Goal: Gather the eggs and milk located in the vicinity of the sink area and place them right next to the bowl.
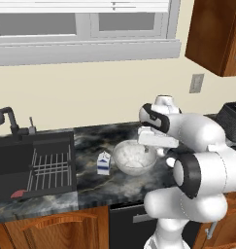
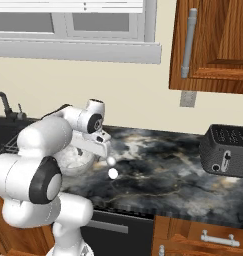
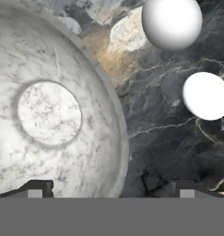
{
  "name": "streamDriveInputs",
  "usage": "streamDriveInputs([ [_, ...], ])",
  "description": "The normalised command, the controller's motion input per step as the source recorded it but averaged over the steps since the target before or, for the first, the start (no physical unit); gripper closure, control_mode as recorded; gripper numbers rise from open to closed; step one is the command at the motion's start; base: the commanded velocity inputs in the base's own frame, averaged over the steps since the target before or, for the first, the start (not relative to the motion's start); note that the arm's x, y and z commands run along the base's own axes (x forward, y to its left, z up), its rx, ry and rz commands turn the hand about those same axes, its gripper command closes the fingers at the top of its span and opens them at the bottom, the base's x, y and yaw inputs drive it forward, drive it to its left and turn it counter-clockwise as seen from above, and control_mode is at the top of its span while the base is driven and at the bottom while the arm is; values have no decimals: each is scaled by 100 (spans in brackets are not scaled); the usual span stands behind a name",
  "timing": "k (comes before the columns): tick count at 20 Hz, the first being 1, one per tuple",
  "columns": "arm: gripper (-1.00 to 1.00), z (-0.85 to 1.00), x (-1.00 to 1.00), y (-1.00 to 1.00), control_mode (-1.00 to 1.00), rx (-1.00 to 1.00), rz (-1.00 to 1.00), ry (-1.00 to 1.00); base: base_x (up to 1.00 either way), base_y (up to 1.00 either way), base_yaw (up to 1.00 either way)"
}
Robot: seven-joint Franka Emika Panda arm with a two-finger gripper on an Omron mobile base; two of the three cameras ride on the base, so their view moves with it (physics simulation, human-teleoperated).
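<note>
The white marbled bowl [image 1: 134, 157] stands on the dark marble counter, and in the hand view this bowl [image 3: 49, 110] takes up the left side. Two white eggs [image 2: 111, 161] [image 2: 113, 173] lie on the counter just right of it; in the hand view the eggs [image 3: 172, 23] [image 3: 206, 96] sit at the upper right, clear of the rim. The milk [image 1: 104, 163] stands upright just left of the bowl, between it and the sink area [image 1: 22, 160]. My gripper [image 3: 112, 191] hovers open over the bowl's right rim, holding nothing; the gripper [image 2: 102, 149] points down.
A white wire rack [image 1: 51, 168] lies in the sink, with a black faucet [image 1: 8, 119] behind and a small red thing [image 1: 17, 193] at its front. A black appliance [image 2: 227, 150] stands at the counter's right. Bare marble [image 2: 158, 170] stretches right of the eggs.
</note>
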Motion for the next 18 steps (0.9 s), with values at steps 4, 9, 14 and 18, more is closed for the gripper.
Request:
streamDriveInputs([
  [4, -100, 0, -21, -44, -100, 5, 6, -1, 0, 0, 0],
  [9, -100, 0, -13, -42, -100, 0, 11, 0, 0, 0, 0],
  [14, -100, 0, -1, -47, -100, 0, 13, 0, 0, 0, 0],
  [18, -100, -10, 0, -27, -100, 0, 21, 0, 0, 0, 0],
])
